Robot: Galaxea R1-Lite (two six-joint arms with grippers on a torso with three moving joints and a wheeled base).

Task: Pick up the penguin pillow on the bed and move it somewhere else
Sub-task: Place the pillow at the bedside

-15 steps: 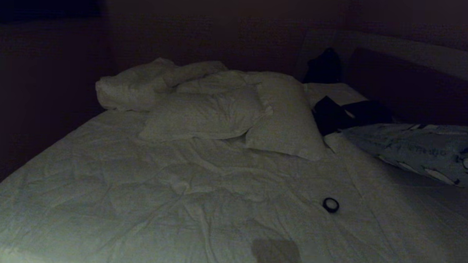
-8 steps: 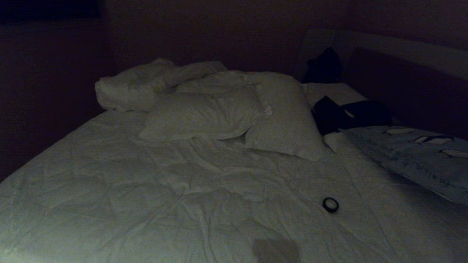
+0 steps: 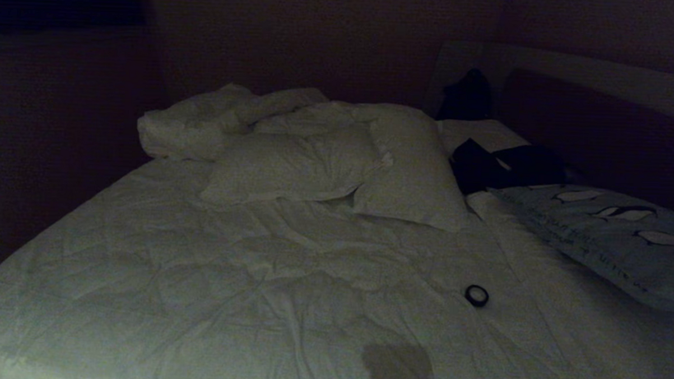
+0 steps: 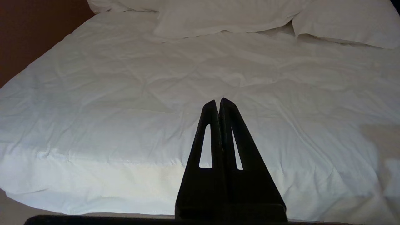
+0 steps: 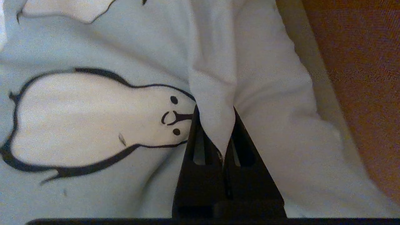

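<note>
Since a moment ago the penguin pillow (image 3: 610, 238) has turned and dropped lower at the right side of the bed (image 3: 227, 275), so its penguins now face up, while everything else on the bed has stayed put. Closest to the robot, the left gripper (image 4: 218, 103) hangs over the near part of the bed with its two fingers pressed together and nothing between them. It is only waiting. A little further out, a small black ring (image 3: 477, 295) lies on the white cover, well apart from the pillow. At the right edge, the right gripper (image 5: 213, 147) is clamped tight on a fold of the penguin pillow's cloth, next to a penguin's face. It holds only that pinch of cloth, not the thick part. The pillow looks lifted at its right end, and I cannot tell if its left corner touches the bed. Past it lie some dark clothes (image 3: 500, 164), then the two white pillows (image 3: 338, 164) and the bunched-up duvet (image 3: 193, 125) by the far wall (image 3: 597, 131). What could go wrong: the thin fold could slip out of the fingers if the arm swings fast, and the pillow would flop down. Its low corner could also drag across the cover or bump the dark clothes.
</note>
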